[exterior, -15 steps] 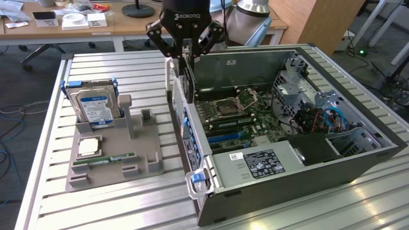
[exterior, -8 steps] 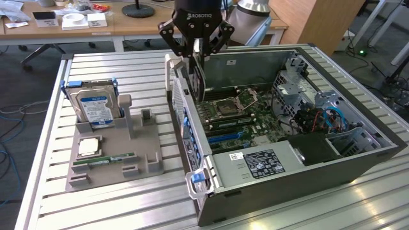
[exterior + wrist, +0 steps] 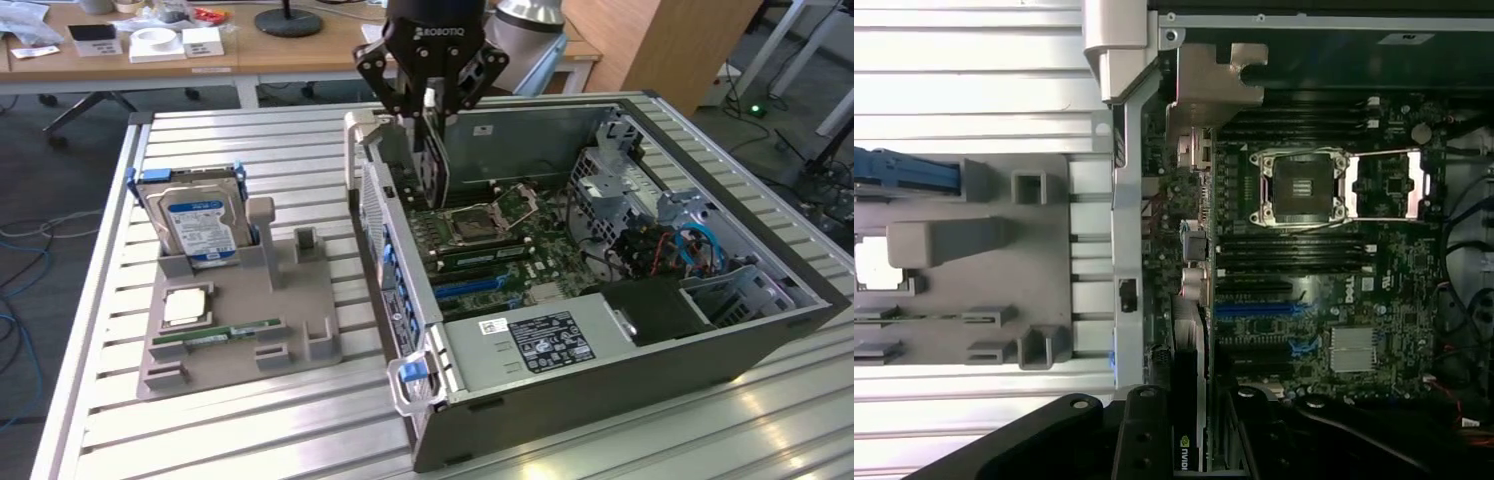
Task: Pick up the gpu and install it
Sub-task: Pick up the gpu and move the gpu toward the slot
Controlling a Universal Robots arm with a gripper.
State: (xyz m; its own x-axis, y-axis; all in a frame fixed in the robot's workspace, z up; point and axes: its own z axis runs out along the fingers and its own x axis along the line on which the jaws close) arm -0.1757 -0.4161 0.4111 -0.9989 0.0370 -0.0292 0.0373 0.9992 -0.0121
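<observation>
Office desks stand behind a slatted metal table that carries an open PC case. Over the case hangs the gripper, its jaws closed on the top edge of the gpu. The card stands upright and edge-on between them, reaching straight down from the jaws into the case, close to the case's slotted rear wall. Directly beneath the jaws lies the motherboard, with the open CPU socket just off to one side of the card. Whether the card's lower edge touches the board cannot be told. Outside the case wall, well apart from the jaws, a grey tray holds a hard drive, a CPU and a memory stick.
</observation>
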